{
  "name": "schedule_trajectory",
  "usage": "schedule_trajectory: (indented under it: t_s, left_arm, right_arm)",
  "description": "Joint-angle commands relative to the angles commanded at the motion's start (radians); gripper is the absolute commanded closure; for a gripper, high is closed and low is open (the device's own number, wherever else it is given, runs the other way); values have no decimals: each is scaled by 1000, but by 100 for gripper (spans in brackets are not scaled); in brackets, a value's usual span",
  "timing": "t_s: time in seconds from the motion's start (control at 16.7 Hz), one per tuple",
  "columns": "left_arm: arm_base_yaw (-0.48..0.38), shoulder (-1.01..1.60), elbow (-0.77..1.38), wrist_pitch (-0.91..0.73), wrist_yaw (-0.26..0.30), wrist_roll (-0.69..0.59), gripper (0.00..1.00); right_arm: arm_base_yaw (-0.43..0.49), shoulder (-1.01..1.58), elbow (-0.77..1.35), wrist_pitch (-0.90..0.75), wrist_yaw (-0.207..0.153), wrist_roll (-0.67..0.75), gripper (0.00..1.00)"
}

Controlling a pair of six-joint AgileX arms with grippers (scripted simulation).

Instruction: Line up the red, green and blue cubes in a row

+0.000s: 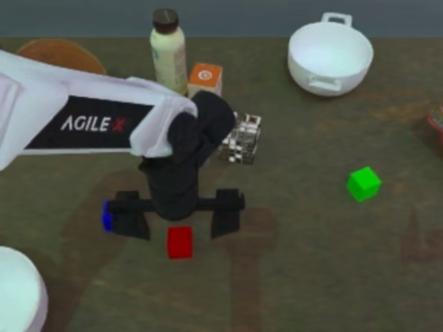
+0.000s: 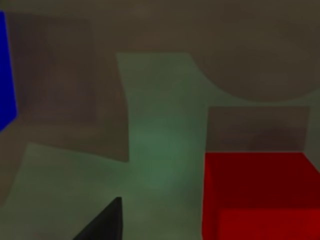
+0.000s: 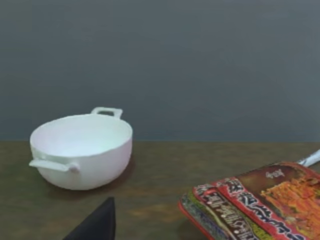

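Observation:
My left gripper (image 1: 179,227) hangs open low over the table's front left. The red cube (image 1: 180,242) lies just in front of the gap between its wide-spread jaws and touches neither finger. In the left wrist view the red cube (image 2: 260,195) fills the near corner beside one dark fingertip (image 2: 105,222). The blue cube (image 1: 106,216) sits right outside the left-hand finger, mostly hidden by it; only a sliver of the blue cube (image 2: 6,75) shows at the wrist view's edge. The green cube (image 1: 363,183) stands alone on the right. My right arm is outside the top view.
At the back stand a bottle (image 1: 168,52), a white box with an orange top (image 1: 205,79), a mirrored cube (image 1: 242,138) and a white two-handled bowl (image 1: 330,55). Snack packets (image 3: 255,205) lie at the right edge. A pale bowl (image 1: 17,290) sits front left.

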Motion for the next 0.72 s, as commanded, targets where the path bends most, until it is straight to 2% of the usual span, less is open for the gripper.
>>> schedule_trajectory:
  t_s: [0.24,0.72]
  left_arm:
    - [0,-7,12,-18,0,0,0]
    - [14,-113,136,-249,-1,-8,0]
  right_arm:
    - [0,0,0,0,0,0,0]
    - [0,0,0,0,0,0,0]
